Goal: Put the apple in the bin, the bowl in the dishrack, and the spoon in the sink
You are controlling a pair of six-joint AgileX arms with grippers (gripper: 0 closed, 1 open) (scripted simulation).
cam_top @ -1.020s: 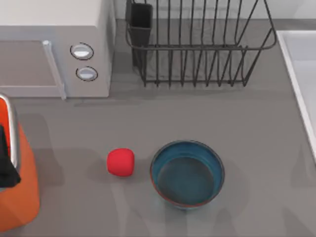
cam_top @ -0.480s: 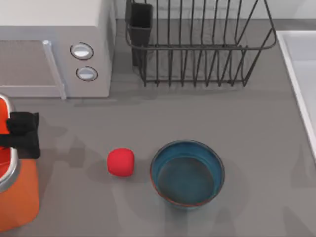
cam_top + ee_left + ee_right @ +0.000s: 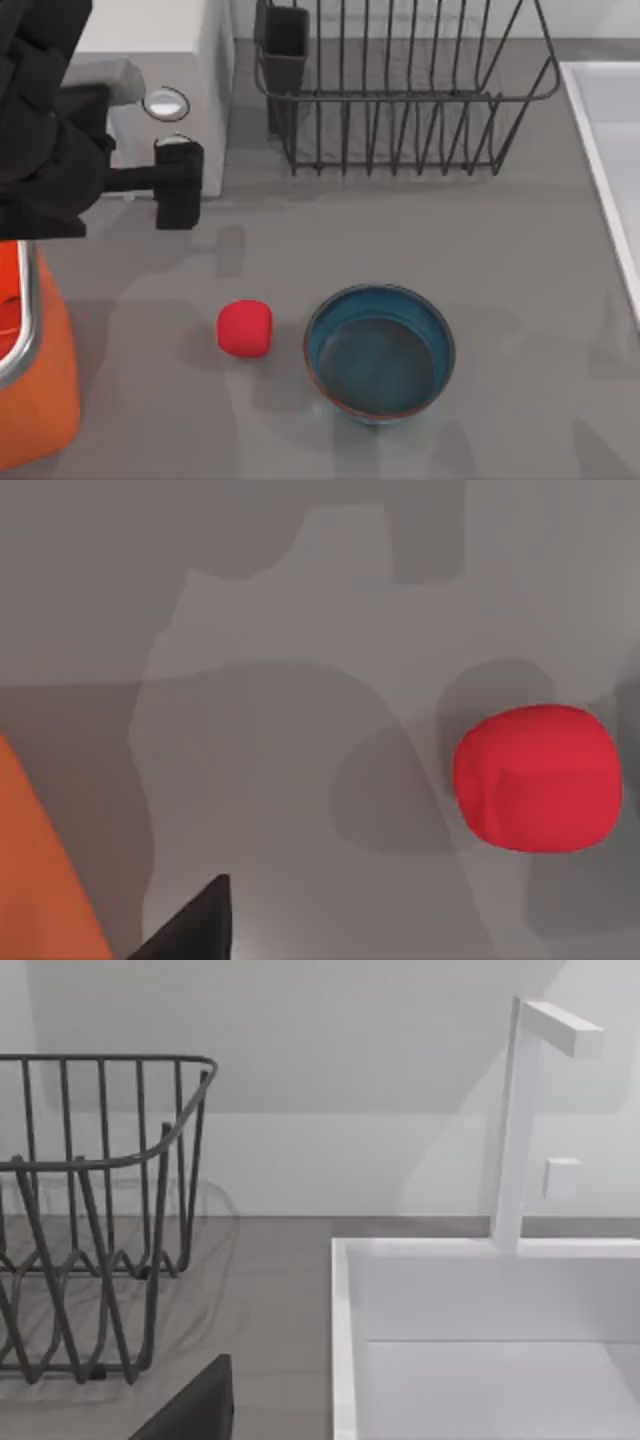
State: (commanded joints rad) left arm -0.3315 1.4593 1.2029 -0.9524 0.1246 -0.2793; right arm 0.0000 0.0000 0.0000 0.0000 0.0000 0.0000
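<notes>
The left gripper (image 3: 178, 186) hangs up beyond the apple (image 3: 245, 328), toward the microwave (image 3: 200, 60); nobody can tell if it is wide or narrow. The apple sits on the table just beside the bowl (image 3: 380, 352). It is round, so a crooked grab might roll it into the bowl.

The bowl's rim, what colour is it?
Reddish-brown, a thin line around the teal-blue bowl; the top view shows it best.

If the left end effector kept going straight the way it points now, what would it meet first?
Judging from the left wrist view, the left end effector points down at the bare table between the bin and the apple. It would probably meet the tabletop first.
</notes>
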